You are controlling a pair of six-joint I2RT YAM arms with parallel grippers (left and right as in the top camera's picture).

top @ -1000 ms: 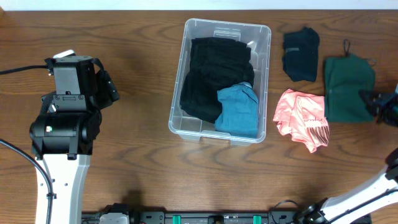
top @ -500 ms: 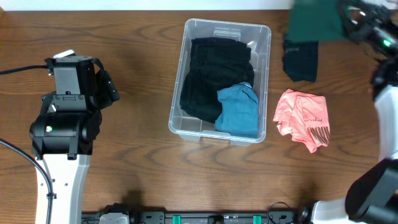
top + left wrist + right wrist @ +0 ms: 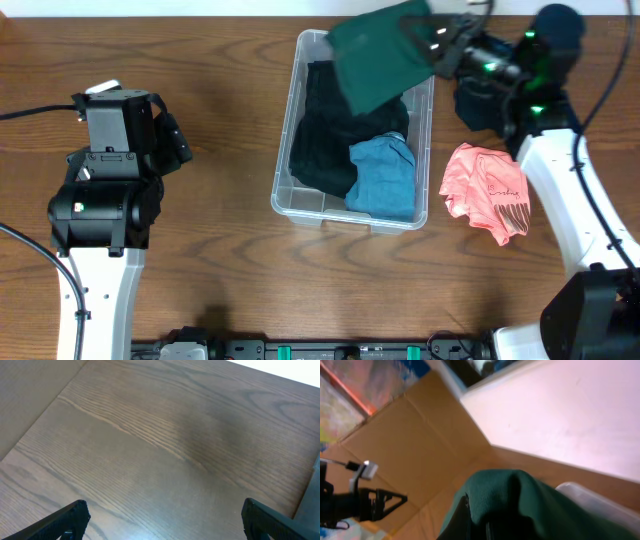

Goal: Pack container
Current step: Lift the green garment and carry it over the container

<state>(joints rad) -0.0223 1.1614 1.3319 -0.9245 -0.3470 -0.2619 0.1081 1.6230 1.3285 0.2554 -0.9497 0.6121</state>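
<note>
One green cloth (image 3: pixel 372 55) | clamped in right tool (image 3: pixel 438 46) above container (image 3: pixel 284 145) | left tool (image 3: pixel 165 512) spread apart

One container (image 3: pixel 283 170), five garments (image 3: pixel 487 190), two arms (image 3: pixel 100 200)

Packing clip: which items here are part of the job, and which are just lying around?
Job: container; green garment held by right gripper over it; black garment and blue garment inside; pink garment and dark garment probably waiting.
Lying about: cable; left gripper idle, open.
</note>
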